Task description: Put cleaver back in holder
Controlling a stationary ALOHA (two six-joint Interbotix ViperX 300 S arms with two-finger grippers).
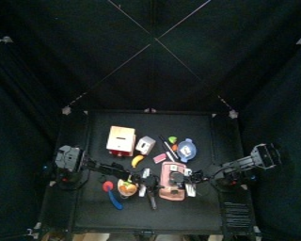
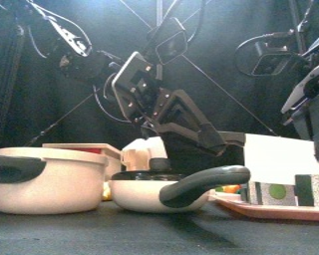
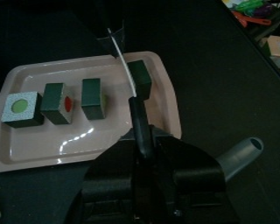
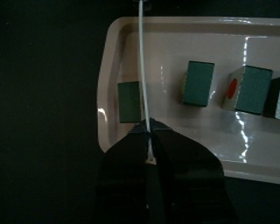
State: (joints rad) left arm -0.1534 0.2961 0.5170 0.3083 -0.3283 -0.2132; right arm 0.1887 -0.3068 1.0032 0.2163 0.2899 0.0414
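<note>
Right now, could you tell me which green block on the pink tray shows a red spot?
The second block from the white-faced end block; its neighbours show no red.

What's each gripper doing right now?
Left gripper: closed on the cleaver, at its handle.
Right gripper: closed on the cleaver's thin blade.

Top camera looks down at a slant, front one level; both wrist cameras share the pink tray (image 3: 38,149).

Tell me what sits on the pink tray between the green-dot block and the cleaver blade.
In the left wrist view, two stand there: the red-marked block and the plain green block.
</note>
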